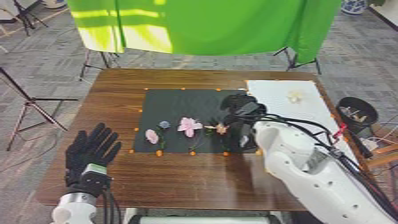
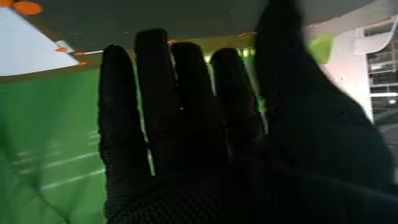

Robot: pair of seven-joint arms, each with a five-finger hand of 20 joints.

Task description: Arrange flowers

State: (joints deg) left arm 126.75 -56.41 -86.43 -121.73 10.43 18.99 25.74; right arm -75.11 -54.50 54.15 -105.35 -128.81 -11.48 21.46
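Currently right hand (image 1: 238, 105) released, fingers straight, by peach flower (image 1: 219, 129) on dark mat (image 1: 182, 100) – pink flower (image 1: 188, 126) just left, white flower (image 1: 296, 95) on white sheet (image 1: 272, 89). Probably a pick: pinch stem low, spare petals – lift straight up, don't drag neighbours.

Four flowers are seen laid in a loose row on the dark mat, their heads pointed away from the near edge. At the left end an oval, pale pink flower (image 1: 152, 136) is placed, with a small blue-grey flower (image 1: 164, 124) set close beside it and slightly farther up. In the middle, a larger pink flower (image 1: 188, 127) is shown with its petals spread wide above a thin stem. To its right, a peach-orange flower (image 1: 218, 129) is laid. Well apart, a cream-coloured flower (image 1: 296, 95) is rested on the white sheet.
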